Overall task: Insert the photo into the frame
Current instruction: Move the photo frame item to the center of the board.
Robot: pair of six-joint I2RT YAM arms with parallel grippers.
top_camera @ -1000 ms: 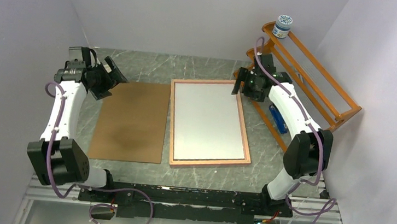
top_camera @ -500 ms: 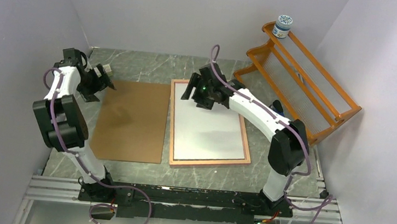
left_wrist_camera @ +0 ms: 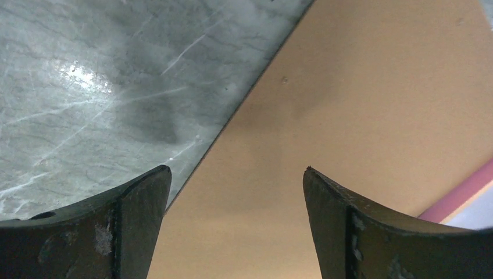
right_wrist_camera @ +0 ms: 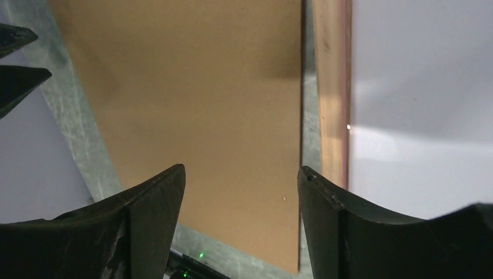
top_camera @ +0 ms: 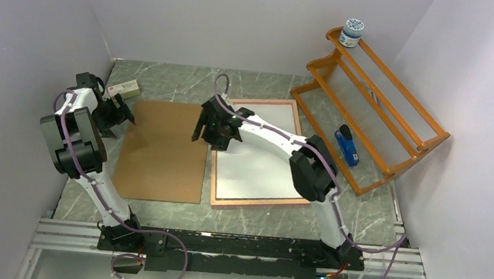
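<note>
Surface: grey-green marbled bench [top_camera: 174, 81], closed in by plain white walls [top_camera: 242, 16] at the back and on both sides.

Right side: orange wooden rack [top_camera: 398, 106] of slanted rails. A small jar [top_camera: 353, 32] with a white lid stands on its top far corner, and a blue object [top_camera: 347, 146] lies on the bench by its foot. Far left: small pale box [top_camera: 123, 88].

Centre-left: the photo, a flat brown stiff board [top_camera: 164, 152], lying flat.

Just right of it, across a narrow strip of bare bench: large thin-edged rectangular frame [top_camera: 258, 203] in pinkish light wood, also flat. The large rectangular photo [top_camera: 258, 171] is not inside the frame's edges yet; only the frame's own plain pale inside is visible. A thin dark line runs round it just inside the wood.

Left tool [left_wrist_camera: 235, 171]: fingers spread wide with nothing between them, above the board's far left edge, where the board meets bare bench.

Right tool [right_wrist_camera: 241, 170]: fingers apart and empty, above the board's right edge near the frame's far left corner. The frame's wooden edge passes just beside one finger. Whether either tool touches anything I cannot tell.
</note>
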